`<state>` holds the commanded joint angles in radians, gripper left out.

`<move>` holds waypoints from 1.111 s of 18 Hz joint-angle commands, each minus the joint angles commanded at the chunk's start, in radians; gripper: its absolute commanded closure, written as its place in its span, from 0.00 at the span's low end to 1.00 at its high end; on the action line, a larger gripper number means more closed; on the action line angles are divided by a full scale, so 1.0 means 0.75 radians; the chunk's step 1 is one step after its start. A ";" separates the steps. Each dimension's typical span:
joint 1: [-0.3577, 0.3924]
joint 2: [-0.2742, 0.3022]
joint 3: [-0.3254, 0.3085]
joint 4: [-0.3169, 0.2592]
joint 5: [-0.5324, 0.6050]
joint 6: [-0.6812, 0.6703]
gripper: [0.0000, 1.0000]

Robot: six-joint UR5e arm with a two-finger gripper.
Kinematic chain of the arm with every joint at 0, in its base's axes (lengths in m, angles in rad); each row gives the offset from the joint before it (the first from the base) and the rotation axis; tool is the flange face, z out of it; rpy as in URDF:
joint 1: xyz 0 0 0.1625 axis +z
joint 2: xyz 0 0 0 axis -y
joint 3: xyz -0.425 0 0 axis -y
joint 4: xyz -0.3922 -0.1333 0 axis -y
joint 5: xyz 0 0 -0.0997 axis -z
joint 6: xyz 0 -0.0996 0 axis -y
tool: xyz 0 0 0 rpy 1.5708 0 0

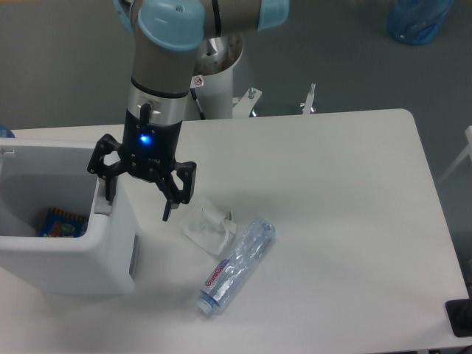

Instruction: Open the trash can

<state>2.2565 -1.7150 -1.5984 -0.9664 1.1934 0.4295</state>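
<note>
The trash can [81, 254] is a large white boxy bin at the table's left edge. Its top stands open and I see into it, where a colourful wrapper [61, 221] lies at the bottom. The lid itself is out of view. My gripper [139, 206] hangs open over the bin's right rim. One finger [110, 193] is down at the rim where the grey tab sat, and the other finger [169, 206] hangs outside the bin above the table. Nothing is held between them.
A crumpled white tissue [209, 226] lies just right of the gripper. Beside it lies a clear plastic bottle [236, 266] with a red label. A black object [460, 317] sits at the table's lower right corner. The robot's white base column [215, 81] stands behind the table.
</note>
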 joint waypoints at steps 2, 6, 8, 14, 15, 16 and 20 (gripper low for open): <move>0.000 -0.002 0.010 -0.002 0.000 0.000 0.00; 0.010 -0.022 0.065 0.000 -0.002 0.006 0.00; 0.053 -0.055 0.104 0.000 -0.002 0.014 0.00; 0.241 -0.217 0.151 0.116 0.000 0.110 0.00; 0.276 -0.235 0.149 0.119 0.002 0.159 0.00; 0.315 -0.253 0.149 0.119 0.002 0.210 0.00; 0.450 -0.311 0.141 0.123 0.030 0.415 0.00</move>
<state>2.5937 -1.9480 -1.4926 -0.8744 1.2163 0.7405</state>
